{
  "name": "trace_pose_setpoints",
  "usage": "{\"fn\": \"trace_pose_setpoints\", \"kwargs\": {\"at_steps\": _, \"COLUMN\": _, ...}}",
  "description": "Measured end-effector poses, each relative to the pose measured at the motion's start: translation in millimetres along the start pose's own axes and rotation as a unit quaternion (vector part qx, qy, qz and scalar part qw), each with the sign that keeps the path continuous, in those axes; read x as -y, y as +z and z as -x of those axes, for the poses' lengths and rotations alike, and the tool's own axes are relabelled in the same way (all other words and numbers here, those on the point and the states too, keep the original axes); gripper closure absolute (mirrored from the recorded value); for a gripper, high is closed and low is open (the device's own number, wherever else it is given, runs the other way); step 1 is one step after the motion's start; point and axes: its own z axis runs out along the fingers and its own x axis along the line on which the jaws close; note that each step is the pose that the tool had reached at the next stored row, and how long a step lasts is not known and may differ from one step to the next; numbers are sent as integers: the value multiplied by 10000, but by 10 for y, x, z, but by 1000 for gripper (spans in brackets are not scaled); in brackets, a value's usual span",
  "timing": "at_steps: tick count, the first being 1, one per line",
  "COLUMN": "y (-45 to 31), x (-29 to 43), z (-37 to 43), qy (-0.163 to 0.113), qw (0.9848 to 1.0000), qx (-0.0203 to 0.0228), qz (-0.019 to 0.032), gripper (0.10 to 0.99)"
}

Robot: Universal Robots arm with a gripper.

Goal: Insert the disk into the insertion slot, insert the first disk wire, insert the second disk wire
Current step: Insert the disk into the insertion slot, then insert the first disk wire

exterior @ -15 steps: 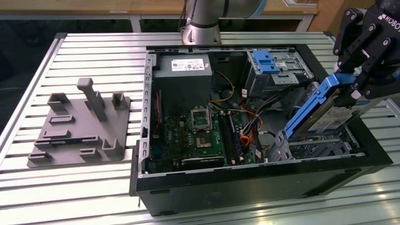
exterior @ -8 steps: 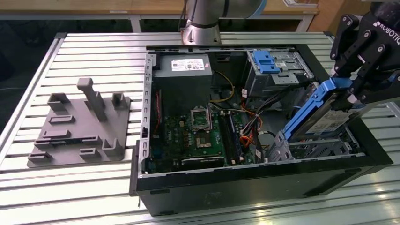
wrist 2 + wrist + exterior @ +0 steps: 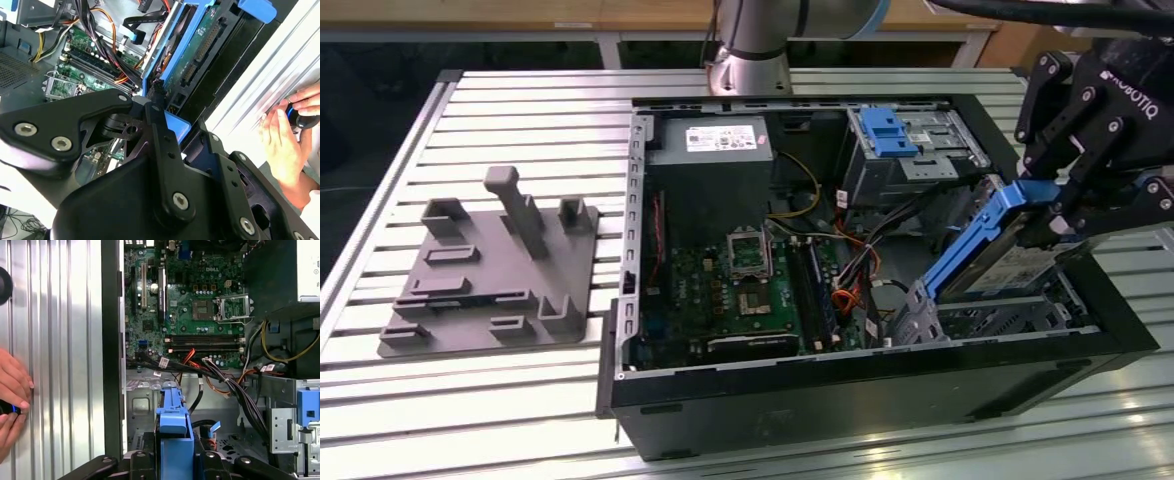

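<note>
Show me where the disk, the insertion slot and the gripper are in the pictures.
disk (image 3: 977, 238), exterior view, on its blue carrier rail.
insertion slot (image 3: 921, 322), exterior view, on its perforated side wall.
gripper (image 3: 1051, 212), exterior view, between its fingertips, shut on the disk.

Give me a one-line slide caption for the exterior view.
Gripper holds the blue-framed disk tilted over the insertion slot inside the open computer case.

We see even, bright overhead light; the ribbed metal surface (image 3: 520, 110) glares white, strongest in the second wrist view, while the computer case (image 3: 854, 385) interior sits in soft shadow.
</note>
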Motion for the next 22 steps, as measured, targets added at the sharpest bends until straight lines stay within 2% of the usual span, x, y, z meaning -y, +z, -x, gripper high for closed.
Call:
{"fn": "trace_pose_setpoints", "kwargs": {"at_steps": 5, "y": 83, "x": 0, "z": -7, "qy": 1, "qw": 10000, "qx": -1, "qz": 9, "gripper": 710}}
{"fn": "trace_pose_setpoints", "kwargs": {"at_steps": 6, "y": 87, "x": 0, "z": -7, "qy": 1, "qw": 10000, "qx": -2, "qz": 9, "gripper": 655}}
{"fn": "trace_pose_setpoints", "kwargs": {"at_steps": 7, "y": 87, "x": 1, "z": -7, "qy": 0, "qw": 10000, "qx": -2, "qz": 10, "gripper": 655}}
{"fn": "trace_pose_setpoints", "kwargs": {"at_steps": 8, "y": 87, "x": 1, "z": -7, "qy": -1, "qw": 10000, "qx": -2, "qz": 9, "gripper": 592}}
{"fn": "trace_pose_setpoints", "kwargs": {"at_steps": 9, "y": 88, "x": 1, "z": -7, "qy": -4, "qw": 10000, "qx": -1, "qz": 9, "gripper": 592}}
{"fn": "trace_pose_setpoints", "kwargs": {"at_steps": 10, "y": 88, "x": 1, "z": -7, "qy": -5, "qw": 10000, "qx": 0, "qz": 9, "gripper": 529}}
{"fn": "trace_pose_setpoints", "kwargs": {"at_steps": 22, "y": 88, "x": 1, "z": -7, "qy": -40, "qw": 10000, "qx": -1, "qz": 11, "gripper": 529}}
